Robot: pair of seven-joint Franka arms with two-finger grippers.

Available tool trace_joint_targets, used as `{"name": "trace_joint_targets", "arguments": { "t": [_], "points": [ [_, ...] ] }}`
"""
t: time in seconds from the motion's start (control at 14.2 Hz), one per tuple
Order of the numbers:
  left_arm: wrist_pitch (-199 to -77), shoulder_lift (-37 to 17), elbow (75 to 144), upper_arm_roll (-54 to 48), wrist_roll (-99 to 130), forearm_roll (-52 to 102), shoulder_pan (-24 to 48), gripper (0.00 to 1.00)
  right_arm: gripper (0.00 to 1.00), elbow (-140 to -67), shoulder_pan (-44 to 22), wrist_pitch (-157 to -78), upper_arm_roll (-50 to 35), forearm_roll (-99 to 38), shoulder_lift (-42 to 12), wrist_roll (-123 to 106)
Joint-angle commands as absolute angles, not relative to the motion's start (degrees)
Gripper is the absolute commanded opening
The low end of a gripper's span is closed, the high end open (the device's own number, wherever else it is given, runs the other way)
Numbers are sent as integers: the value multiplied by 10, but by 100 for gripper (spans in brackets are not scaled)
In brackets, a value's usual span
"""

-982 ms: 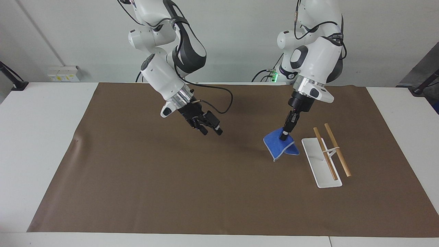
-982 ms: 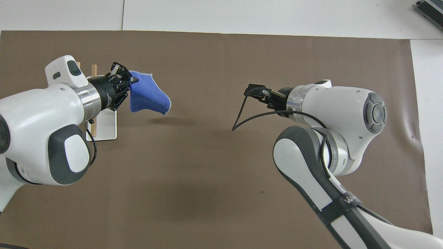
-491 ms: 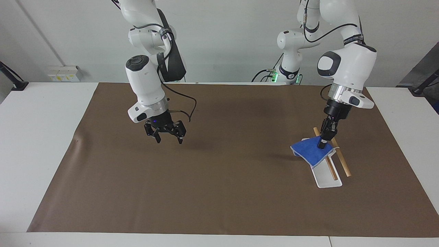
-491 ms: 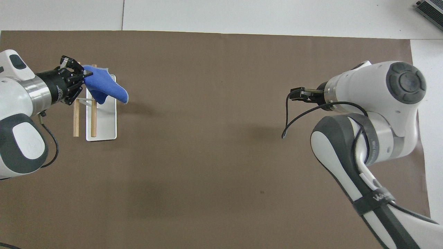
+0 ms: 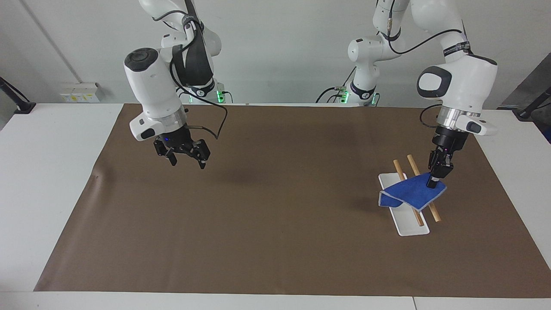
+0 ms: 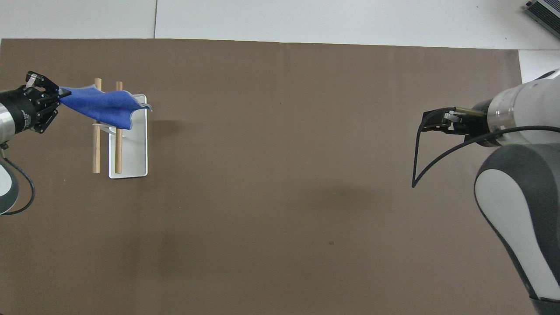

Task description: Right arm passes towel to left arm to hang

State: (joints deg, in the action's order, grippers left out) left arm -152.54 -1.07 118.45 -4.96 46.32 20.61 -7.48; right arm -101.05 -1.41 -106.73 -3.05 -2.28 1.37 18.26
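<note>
Over the last second the left gripper (image 5: 433,182) has carried the towel (image 5: 411,194) from beside the rack (image 5: 404,226) to over its 2 wooden rails (image 5: 433,211), so the handover looks done and hanging is underway. The gripper stays pinched on 1 corner; the bright blue cloth with pale edging drapes across both rails, its free end drooping over the white base. The right gripper (image 5: 184,156) has withdrawn toward its own end of the bench and hangs there with fingers spread, holding nothing.
</note>
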Motion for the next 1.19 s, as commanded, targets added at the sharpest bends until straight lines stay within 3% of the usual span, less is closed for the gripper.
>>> {"name": "trace_joint_targets", "arguments": {
  "t": [0.0,0.56,0.77,0.91,1.12],
  "points": [
    [-1524,-18,1176,-45,448,210,-77,0,100,-976,-4,-1008,-26,-12,27,174],
    [-1523,-4,1222,-10,448,208,-79,0,100,-865,-4,-868,32,-8,28,150],
    [-1527,3,1254,-10,449,207,-78,0,100,-883,-4,-872,35,8,34,63],
    [-1546,9,1274,-11,452,207,-78,0,100,-940,-7,-890,34,7,62,68],
    [-1550,11,1279,-14,455,207,-74,0,100,-937,-3,-891,35,4,61,64]
  ]
}}
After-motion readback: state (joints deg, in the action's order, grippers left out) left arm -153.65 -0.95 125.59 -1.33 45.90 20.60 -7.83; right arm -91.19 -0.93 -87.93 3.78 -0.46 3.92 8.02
